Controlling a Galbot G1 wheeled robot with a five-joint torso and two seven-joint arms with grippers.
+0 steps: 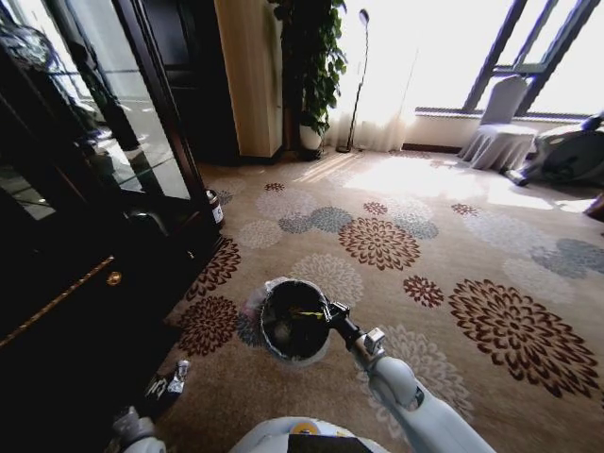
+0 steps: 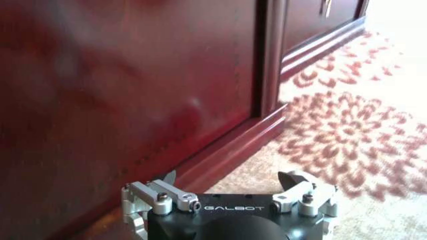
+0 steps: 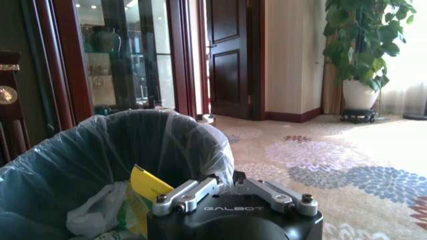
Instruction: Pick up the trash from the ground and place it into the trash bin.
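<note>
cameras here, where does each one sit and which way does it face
Head view: on the robot's head, looking down at the patterned carpet; the right arm reaches to the trash bin, the left gripper low beside the dark cabinet.
Left wrist view: on the left wrist, facing the cabinet's base; the open left gripper shows.
Right wrist view: on the right wrist, looking into the bin at a yellow wrapper and white plastic bag; right gripper.
Shared: bin, carpet.

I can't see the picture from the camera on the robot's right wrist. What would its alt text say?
A black trash bin lined with a translucent plastic bag, held at its rim by the robot's right gripper. Inside lie a yellow wrapper and a white plastic bag. Behind are floral carpet, a glass-fronted cabinet, a dark door and a potted plant.
</note>
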